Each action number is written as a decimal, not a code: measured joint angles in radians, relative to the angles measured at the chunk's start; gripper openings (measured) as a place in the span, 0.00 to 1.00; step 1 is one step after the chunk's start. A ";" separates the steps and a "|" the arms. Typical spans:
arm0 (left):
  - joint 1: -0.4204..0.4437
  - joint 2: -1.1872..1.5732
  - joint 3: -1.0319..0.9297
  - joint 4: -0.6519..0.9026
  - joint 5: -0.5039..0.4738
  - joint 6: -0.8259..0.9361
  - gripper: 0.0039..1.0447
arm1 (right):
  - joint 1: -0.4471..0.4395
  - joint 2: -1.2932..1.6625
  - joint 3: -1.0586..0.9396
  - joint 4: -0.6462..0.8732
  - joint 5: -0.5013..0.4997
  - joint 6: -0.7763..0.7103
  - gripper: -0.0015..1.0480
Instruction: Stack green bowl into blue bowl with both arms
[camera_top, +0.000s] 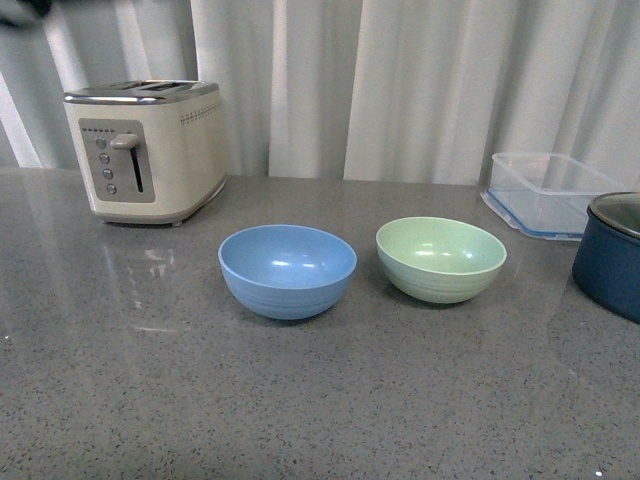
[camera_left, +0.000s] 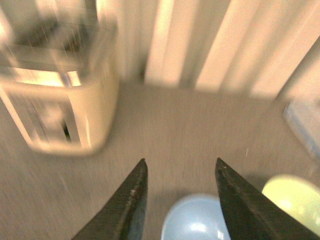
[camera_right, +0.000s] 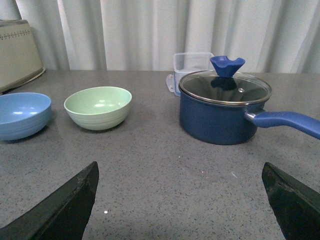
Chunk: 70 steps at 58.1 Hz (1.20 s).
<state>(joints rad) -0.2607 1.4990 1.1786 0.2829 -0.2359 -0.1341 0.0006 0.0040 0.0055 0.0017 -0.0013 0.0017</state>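
Observation:
The blue bowl (camera_top: 287, 269) stands upright and empty on the grey counter, left of the green bowl (camera_top: 441, 258), which is also upright and empty; a small gap separates them. Only a dark edge of my left arm shows in the front view, at the top-left corner. In the blurred left wrist view my left gripper (camera_left: 180, 167) is open and empty, above the blue bowl (camera_left: 195, 220), with the green bowl (camera_left: 295, 200) off to one side. In the right wrist view my right gripper (camera_right: 180, 172) is wide open and empty, low over the counter, well short of the green bowl (camera_right: 98, 107) and the blue bowl (camera_right: 22, 114).
A cream toaster (camera_top: 145, 150) stands at the back left. A clear plastic container (camera_top: 545, 192) sits at the back right. A dark navy pot (camera_right: 225, 107) with a glass lid and long handle stands right of the green bowl. White curtains hang behind the counter.

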 joint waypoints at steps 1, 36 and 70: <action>0.005 -0.043 -0.040 0.052 0.001 0.026 0.30 | 0.000 0.000 0.000 0.000 0.000 0.000 0.90; 0.158 -0.456 -0.837 0.412 0.136 0.126 0.03 | 0.000 0.000 0.000 0.000 0.000 0.000 0.90; 0.259 -0.771 -1.081 0.341 0.234 0.127 0.03 | 0.000 0.000 0.000 0.000 0.000 0.000 0.90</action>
<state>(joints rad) -0.0021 0.7284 0.0971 0.6243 -0.0021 -0.0074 0.0006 0.0040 0.0055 0.0017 -0.0013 0.0021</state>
